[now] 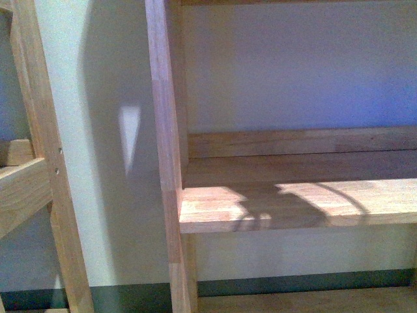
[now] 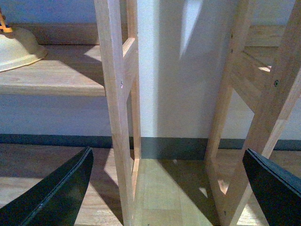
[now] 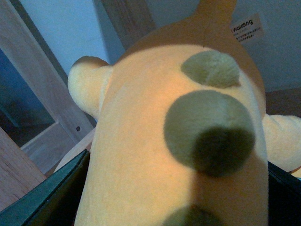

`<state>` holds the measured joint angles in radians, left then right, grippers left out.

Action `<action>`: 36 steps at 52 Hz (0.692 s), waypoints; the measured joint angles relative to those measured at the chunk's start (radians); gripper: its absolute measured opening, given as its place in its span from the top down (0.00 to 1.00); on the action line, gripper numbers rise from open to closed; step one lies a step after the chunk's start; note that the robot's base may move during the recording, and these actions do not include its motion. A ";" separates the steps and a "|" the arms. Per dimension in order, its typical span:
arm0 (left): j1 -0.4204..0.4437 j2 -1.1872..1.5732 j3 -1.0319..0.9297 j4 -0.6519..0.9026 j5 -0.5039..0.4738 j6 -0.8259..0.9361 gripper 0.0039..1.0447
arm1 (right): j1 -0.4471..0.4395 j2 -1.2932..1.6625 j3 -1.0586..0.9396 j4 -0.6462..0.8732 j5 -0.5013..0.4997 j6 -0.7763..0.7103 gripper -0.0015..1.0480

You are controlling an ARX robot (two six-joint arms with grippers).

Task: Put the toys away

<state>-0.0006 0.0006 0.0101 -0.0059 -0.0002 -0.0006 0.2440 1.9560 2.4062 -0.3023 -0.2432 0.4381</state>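
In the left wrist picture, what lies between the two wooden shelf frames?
Nothing stands there. Between the left wooden frame post and the right wooden frame show only pale wall, dark baseboard and wood floor.

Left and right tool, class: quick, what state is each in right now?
Left tool: open, holding nothing.
Right tool: shut on the plush toy.

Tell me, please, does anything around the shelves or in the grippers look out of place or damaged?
Nothing looks damaged or spilled. The plush toy sits between the right gripper's fingers, off the shelving. The wooden shelf ahead is bare, crossed only by shadows. The left gripper is open and holds nothing.
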 joint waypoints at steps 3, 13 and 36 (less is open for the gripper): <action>0.000 0.000 0.000 0.000 0.000 0.000 0.06 | 0.001 -0.014 -0.011 0.002 0.016 -0.026 0.06; 0.000 0.000 0.000 0.000 0.000 0.000 0.06 | 0.003 -0.064 -0.051 0.033 0.059 -0.085 0.06; 0.000 0.000 0.000 0.000 0.000 0.000 0.06 | 0.018 -0.407 -0.493 0.319 0.238 -0.216 0.06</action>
<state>-0.0006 0.0006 0.0097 -0.0059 -0.0002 -0.0006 0.2623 1.5494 1.9133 0.0170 -0.0048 0.2226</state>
